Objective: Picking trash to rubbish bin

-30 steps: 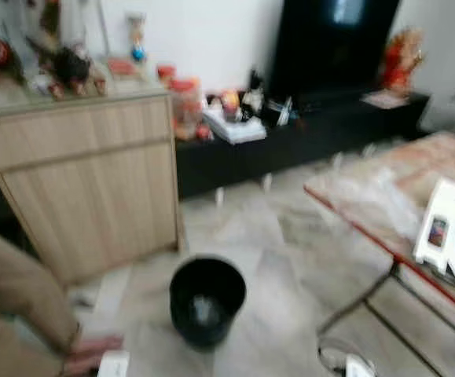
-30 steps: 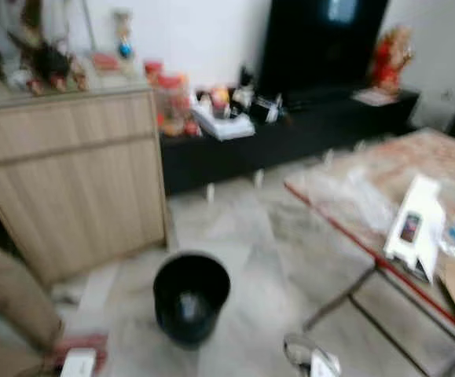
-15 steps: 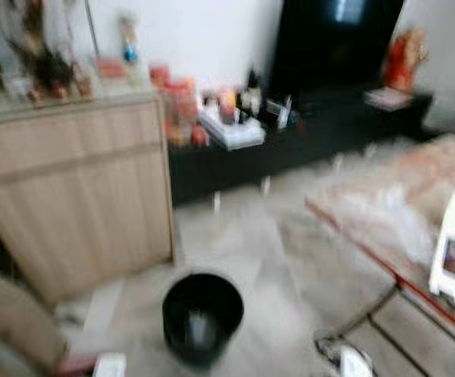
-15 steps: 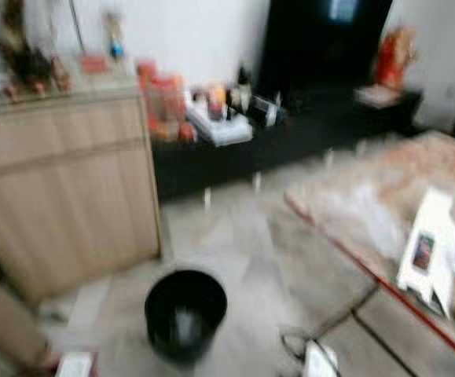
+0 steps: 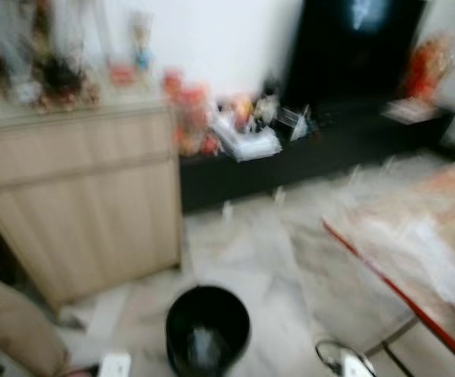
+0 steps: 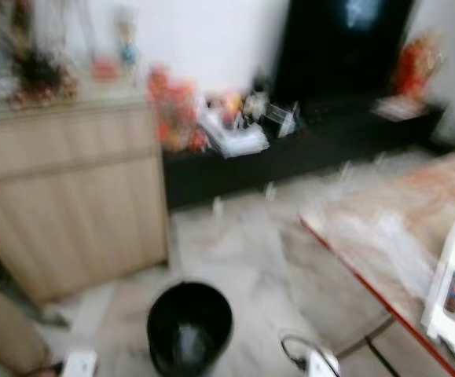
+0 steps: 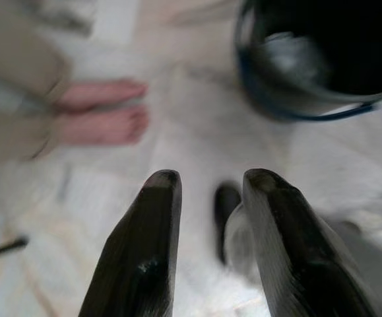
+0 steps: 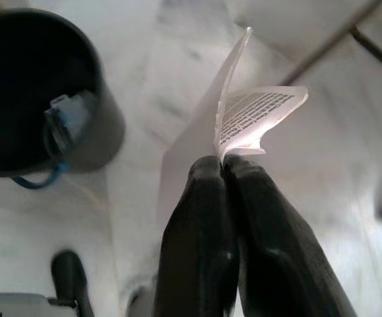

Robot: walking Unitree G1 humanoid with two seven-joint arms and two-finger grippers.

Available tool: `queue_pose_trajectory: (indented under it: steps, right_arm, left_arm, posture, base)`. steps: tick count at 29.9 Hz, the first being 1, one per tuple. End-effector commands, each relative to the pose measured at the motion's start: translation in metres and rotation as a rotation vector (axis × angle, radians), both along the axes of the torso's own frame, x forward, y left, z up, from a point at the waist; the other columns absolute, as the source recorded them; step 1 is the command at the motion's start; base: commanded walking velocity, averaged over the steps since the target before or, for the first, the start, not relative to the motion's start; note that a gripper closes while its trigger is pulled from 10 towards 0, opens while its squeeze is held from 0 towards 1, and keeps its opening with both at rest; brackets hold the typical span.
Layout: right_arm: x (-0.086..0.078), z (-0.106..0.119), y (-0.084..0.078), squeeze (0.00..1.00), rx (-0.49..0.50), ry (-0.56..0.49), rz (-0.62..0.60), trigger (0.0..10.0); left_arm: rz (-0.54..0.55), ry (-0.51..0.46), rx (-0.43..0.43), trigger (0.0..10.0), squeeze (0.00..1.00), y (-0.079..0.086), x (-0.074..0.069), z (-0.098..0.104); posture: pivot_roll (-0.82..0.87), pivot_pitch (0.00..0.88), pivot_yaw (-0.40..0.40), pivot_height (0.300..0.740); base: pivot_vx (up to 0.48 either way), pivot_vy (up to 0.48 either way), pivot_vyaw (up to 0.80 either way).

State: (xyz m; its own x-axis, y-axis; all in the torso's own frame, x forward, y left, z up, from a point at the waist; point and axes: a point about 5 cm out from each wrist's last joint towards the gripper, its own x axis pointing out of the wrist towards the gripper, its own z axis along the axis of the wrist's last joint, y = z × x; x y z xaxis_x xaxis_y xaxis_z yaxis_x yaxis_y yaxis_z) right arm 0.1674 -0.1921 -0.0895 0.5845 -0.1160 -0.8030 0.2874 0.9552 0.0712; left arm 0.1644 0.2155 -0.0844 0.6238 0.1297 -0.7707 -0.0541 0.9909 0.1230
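Observation:
A black rubbish bin (image 5: pixel 207 330) stands on the pale marble floor straight ahead, with a light piece of trash inside; it also shows as the bin (image 8: pixel 35 99) in the right wrist view. My right gripper (image 8: pixel 225 165) is shut on a folded white paper card (image 8: pixel 243 115) with printed text, held above the floor beside the bin. My left gripper (image 7: pixel 207 181) hangs open above the floor, with the bin (image 7: pixel 316 59) a short way beyond its fingertips and nothing between its fingers.
A person's bare feet (image 7: pixel 105 112) and beige trouser legs are at the left near the bin. A wooden cabinet (image 5: pixel 78 196) stands left, a black TV bench (image 5: pixel 313 149) behind, a red-edged table (image 5: pixel 416 243) right.
The whole picture has shifted and blurred, so the camera has moved; the bin now sits lower in view. The card stays in the right gripper.

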Motion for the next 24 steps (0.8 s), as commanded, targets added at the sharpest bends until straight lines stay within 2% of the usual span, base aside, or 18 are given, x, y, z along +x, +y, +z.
queue_pose_trajectory:
  steps: [1, 7, 11, 24]
  right_arm:
    - [0.0079, 0.0027, 0.0073, 0.00, 0.020, -0.024, -0.008, 10.0]
    - [0.0085, 0.0029, 0.0073, 0.00, 0.010, -0.022, 0.010, 10.0]
    - [0.0088, 0.0029, 0.0085, 0.00, 0.006, -0.020, 0.021, 10.0]
    - [0.0079, 0.0025, 0.0081, 0.00, 0.015, -0.018, 0.004, 10.0]
  left_arm:
    - [0.017, 0.008, 0.022, 10.0, 0.00, 0.0085, -0.0017, 0.0007]
    - [0.020, 0.010, 0.023, 10.0, 0.00, 0.0093, -0.0020, 0.0007]
    - [0.022, 0.007, 0.021, 10.0, 0.00, 0.0093, -0.0014, 0.0010]
    - [0.023, 0.011, 0.025, 10.0, 0.00, 0.0106, -0.0021, 0.0009]
  posture:
    - [0.16, 0.007, -0.095, 0.740]
    - [0.16, 0.007, -0.095, 0.740]
    - [0.16, 0.009, -0.097, 0.740]
    - [0.16, 0.009, -0.097, 0.740]
  base:
    - [0.360, 0.000, 0.00]
    - [0.362, 0.000, 0.00]
    - [0.358, 0.000, 0.46]
    - [0.358, 0.000, 0.00]
